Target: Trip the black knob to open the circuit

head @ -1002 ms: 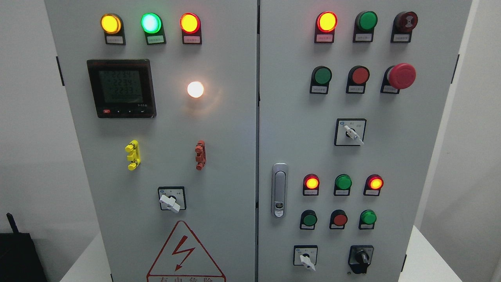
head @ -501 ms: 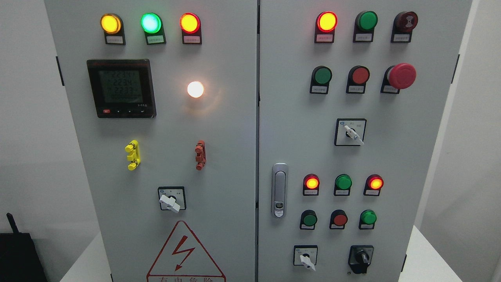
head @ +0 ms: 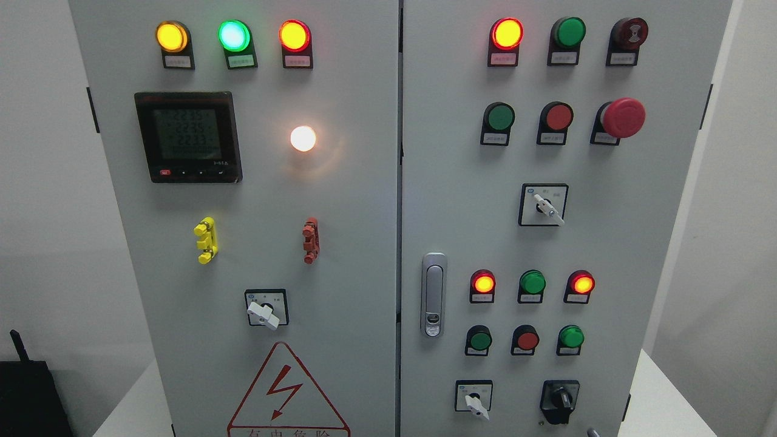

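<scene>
The black knob (head: 560, 400) sits at the lower right of the right cabinet door (head: 637, 255), on a black base, its handle standing roughly upright. A small grey tip of my right hand (head: 592, 432) pokes in at the bottom edge, just below and right of the knob and apart from it. Too little of the hand shows to tell how it is held. My left hand is out of view.
A white selector switch (head: 475, 402) is left of the knob; lit red lamps (head: 484, 283) and green buttons (head: 532, 283) sit above it. A red mushroom stop button (head: 623, 117) juts out at the upper right. The silver door latch (head: 433, 295) is at the centre seam.
A grey tip of my right hand has come into view at the bottom edge below the black knob. The meter digits have changed slightly. The knob has not moved.
</scene>
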Motion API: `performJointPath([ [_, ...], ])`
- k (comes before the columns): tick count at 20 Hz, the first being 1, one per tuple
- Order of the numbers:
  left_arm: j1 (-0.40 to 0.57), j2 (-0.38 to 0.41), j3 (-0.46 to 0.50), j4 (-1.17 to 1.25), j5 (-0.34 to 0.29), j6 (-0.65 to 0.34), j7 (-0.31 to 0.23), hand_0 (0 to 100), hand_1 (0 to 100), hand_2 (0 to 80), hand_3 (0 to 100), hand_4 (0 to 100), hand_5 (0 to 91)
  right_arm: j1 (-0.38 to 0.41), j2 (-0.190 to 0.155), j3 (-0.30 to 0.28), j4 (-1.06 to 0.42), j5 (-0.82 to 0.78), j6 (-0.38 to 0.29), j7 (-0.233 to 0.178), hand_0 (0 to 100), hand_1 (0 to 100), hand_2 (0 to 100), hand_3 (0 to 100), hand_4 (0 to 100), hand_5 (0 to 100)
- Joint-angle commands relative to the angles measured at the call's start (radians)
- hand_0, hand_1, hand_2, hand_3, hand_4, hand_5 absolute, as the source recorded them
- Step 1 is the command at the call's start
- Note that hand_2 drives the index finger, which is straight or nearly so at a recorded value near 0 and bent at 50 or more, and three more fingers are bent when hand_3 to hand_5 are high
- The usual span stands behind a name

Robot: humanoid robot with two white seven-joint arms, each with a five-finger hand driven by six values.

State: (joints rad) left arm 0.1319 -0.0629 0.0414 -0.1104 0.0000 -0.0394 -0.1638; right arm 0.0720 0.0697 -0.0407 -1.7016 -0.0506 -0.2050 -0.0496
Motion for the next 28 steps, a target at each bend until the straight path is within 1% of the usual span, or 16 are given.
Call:
performJointPath([
  [1, 0.000, 0.000, 0.000, 0.000, -0.023, 0.000, 0.000, 12, 39, 0.0, 0, 0, 0.0, -0.014, 0.001, 0.002, -0.006, 0.000, 0.001, 0.001, 0, 0, 0, 100, 100, 100],
  [6, 0.000, 0.000, 0.000, 0.000, -0.023, 0.000, 0.000, 12, 39, 0.0, 0, 0, 0.0, -0.014, 0.002, 0.012, -0.012, 0.002, 0.001, -0.001, 0, 0, 0, 100, 100, 100],
  [20, 0.000, 0.000, 0.000, 0.000, -0.023, 0.000, 0.000, 12, 39, 0.0, 0, 0, 0.0, -0.011, 0.001, 0.015, -0.018, 0.003, 0.001, -0.001, 0, 0, 0, 100, 100, 100],
  [28, 0.000, 0.000, 0.000, 0.000, -0.023, 0.000, 0.000, 12, 39, 0.0, 0, 0, 0.0, -0.012, 0.001, 0.031, -0.018, 0.005, 0.001, -0.001, 0, 0, 0, 100, 100, 100],
])
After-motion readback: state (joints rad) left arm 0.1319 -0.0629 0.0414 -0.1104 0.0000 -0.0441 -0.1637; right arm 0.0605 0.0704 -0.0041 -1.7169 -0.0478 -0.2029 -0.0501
